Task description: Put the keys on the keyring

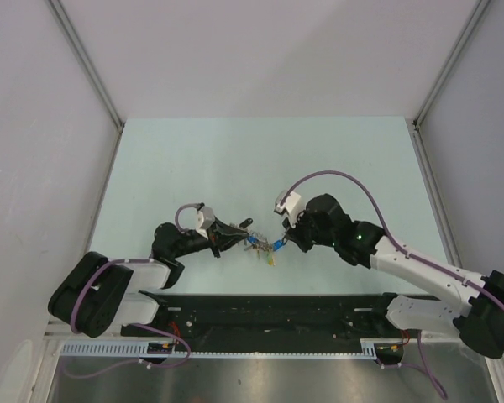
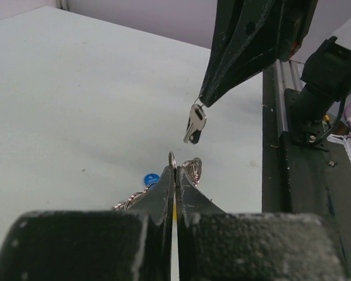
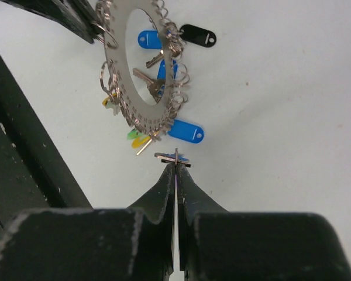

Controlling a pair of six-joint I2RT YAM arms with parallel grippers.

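Top view: my left claw (image 1: 234, 232) and right claw (image 1: 283, 240) face each other low over the table (image 1: 235, 159), near its front edge. The keyring (image 1: 254, 244) lies between them.

Left wrist: left claw fingers are pressed together on the keyring's thin rim. The right claw hangs above it, with a small silver key (image 2: 194, 123) dangling from its tip, clear of the ring.

Right wrist: right claw jaws are clamped on the silver key's wire loop, seen edge-on just below the keyring. The ring stands tilted, its small keys (image 3: 149, 82) hanging. A blue tag (image 3: 186, 130) and a black tag (image 3: 198, 35) hang from it too.
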